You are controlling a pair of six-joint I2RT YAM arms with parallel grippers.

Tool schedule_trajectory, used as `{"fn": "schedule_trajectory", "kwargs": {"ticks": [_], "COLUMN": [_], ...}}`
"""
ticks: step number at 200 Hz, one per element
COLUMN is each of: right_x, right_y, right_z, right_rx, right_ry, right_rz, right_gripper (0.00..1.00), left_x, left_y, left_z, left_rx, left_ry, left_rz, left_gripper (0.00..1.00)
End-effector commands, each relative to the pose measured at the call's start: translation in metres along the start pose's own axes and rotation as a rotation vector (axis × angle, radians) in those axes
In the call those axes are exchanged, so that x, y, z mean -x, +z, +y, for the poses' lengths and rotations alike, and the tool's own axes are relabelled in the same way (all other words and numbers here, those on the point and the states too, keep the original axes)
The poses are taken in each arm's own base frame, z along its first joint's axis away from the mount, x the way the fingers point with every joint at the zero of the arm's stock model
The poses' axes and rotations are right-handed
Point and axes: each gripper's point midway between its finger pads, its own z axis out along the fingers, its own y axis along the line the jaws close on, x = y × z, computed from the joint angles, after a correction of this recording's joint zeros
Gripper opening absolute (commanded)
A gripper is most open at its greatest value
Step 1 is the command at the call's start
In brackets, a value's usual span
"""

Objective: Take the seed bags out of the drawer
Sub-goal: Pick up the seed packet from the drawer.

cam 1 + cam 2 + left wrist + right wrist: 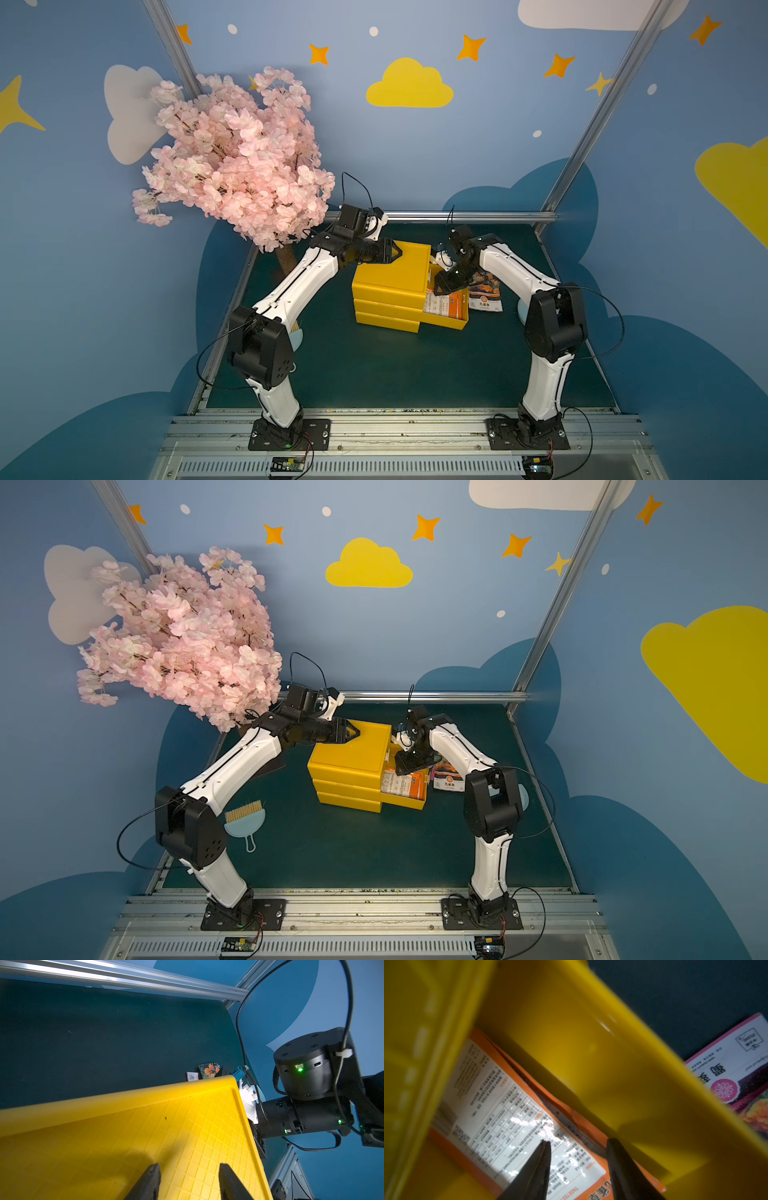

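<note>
White arm links (299,286), black joints (266,349), looping black cables (351,1001).

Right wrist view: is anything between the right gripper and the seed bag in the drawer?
Nothing visible. The right gripper hangs open directly over the orange-edged seed bag; the drawer wall stands alongside, not between.

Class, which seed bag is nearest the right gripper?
The orange-bordered bag showing its white printed back, inside the drawer; the flower-photo bag lies outside it, on the mat.

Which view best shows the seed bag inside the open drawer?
Right wrist view: the seed bag lies close, printed back up. Both top views show it small, partly under the right gripper. Left wrist view misses it.
</note>
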Motion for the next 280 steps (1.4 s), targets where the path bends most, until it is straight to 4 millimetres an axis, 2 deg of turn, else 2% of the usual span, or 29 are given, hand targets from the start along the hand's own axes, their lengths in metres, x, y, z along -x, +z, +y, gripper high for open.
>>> {"fn": "schedule_trajectory", "kwargs": {"ticks": [1,82,125,147,209,224,235,243,258,280], "right_x": [0.004,-0.002,-0.007,-0.011,-0.014,-0.014,-0.015,-0.015,-0.016,-0.017], "right_y": [-0.002,0.005,0.001,0.004,0.003,0.000,0.000,0.001,0.003,0.006], "right_z": [-0.003,0.004,0.015,0.014,0.023,0.027,0.028,0.028,0.027,0.025], "right_rx": [-0.019,0.010,0.049,0.046,0.085,0.101,0.108,0.108,0.109,0.102], "right_ry": [-0.017,-0.020,-0.027,-0.024,-0.020,-0.021,-0.017,-0.016,-0.012,-0.008], "right_rz": [0.003,0.027,0.026,0.037,0.039,0.032,0.031,0.033,0.040,0.047], "right_gripper": [0.50,0.50,0.46,0.44,0.31,0.23,0.12,0.10,0.10,0.18], "left_x": [-0.095,-0.095,-0.095,-0.094,-0.096,-0.095,-0.095,-0.095,-0.094,-0.095], "left_y": [0.029,0.029,0.028,0.028,0.028,0.028,0.028,0.028,0.028,0.028], "left_z": [0.061,0.060,0.060,0.059,0.058,0.058,0.058,0.058,0.057,0.057], "left_rx": [0.188,0.183,0.184,0.184,0.186,0.187,0.183,0.182,0.181,0.182], "left_ry": [-0.173,-0.175,-0.175,-0.175,-0.170,-0.171,-0.171,-0.173,-0.170,-0.170], "left_rz": [0.331,0.332,0.329,0.327,0.330,0.326,0.326,0.327,0.323,0.326], "left_gripper": [0.52,0.52,0.52,0.52,0.52,0.52,0.52,0.52,0.52,0.52]}}
